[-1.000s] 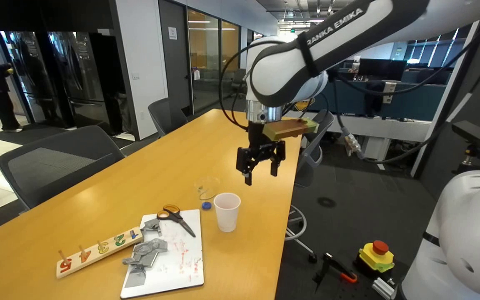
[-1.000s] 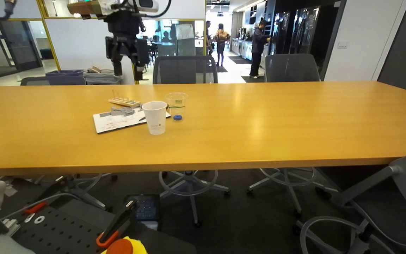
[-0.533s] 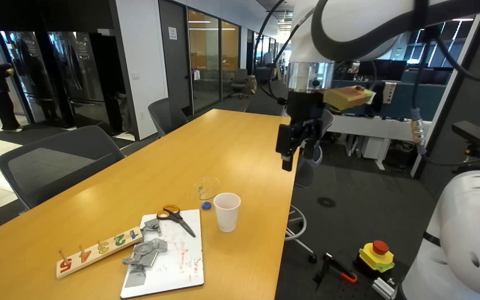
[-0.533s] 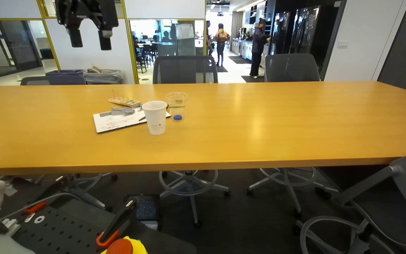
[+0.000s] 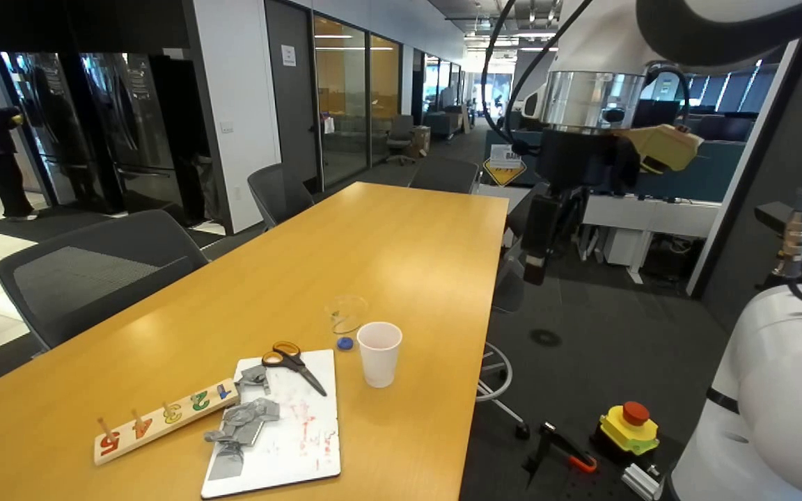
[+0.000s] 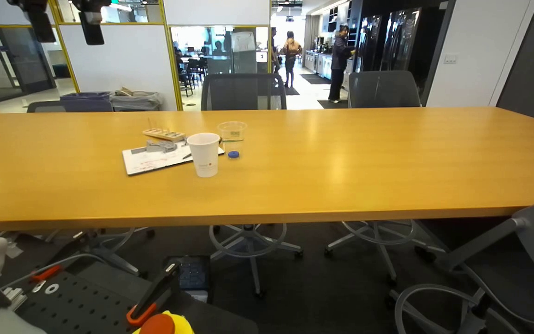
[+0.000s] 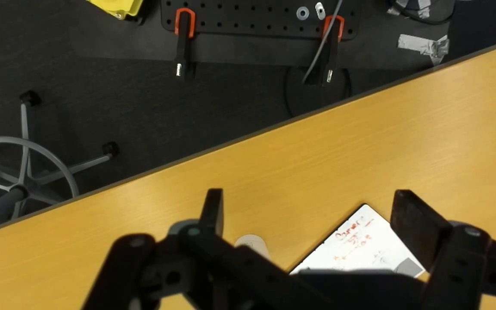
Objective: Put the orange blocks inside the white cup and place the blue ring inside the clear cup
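Surface of honey-coloured wood point(image 6: 387, 162) carries your white tapered cup point(image 6: 205, 158); just beside it, the small bright-blue ring point(image 6: 233, 154) seems to sit inside the colourless see-through cup point(image 6: 233, 133). Grey mesh chairs point(image 6: 244, 92) flank the surface. Your black tool point(image 7: 308, 197) hangs high, jaws spread.

In an exterior view, the round white disposable cup point(image 5: 379, 356) stands on the yellow wooden worktop point(image 5: 401, 250), right of the white rectangular board point(image 5: 307, 445). Behind that cup, to the left, the clear see-through cup point(image 5: 347, 314) holds the small blue ring point(image 5: 344, 344). Across the board's far edge lie black-and-orange scissors point(image 5: 293, 360); left of it, the pale wooden peg strip point(image 5: 157, 421).
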`<state>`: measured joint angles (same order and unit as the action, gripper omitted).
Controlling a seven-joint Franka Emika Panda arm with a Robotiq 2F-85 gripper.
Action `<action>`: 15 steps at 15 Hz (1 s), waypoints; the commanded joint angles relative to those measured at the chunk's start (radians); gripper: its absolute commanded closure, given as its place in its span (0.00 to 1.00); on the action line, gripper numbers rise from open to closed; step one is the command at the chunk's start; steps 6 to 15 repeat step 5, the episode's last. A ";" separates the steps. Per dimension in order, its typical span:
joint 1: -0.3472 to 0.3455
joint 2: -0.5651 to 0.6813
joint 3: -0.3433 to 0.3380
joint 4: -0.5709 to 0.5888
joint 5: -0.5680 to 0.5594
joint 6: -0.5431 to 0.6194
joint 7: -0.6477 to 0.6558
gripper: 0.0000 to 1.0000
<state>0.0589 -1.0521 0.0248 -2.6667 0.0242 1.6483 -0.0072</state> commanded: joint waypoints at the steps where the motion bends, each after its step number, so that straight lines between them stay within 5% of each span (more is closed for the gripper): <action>1: -0.004 -0.011 0.003 -0.002 0.003 -0.005 -0.004 0.00; 15: -0.003 -0.021 0.003 -0.011 0.002 -0.006 -0.006 0.00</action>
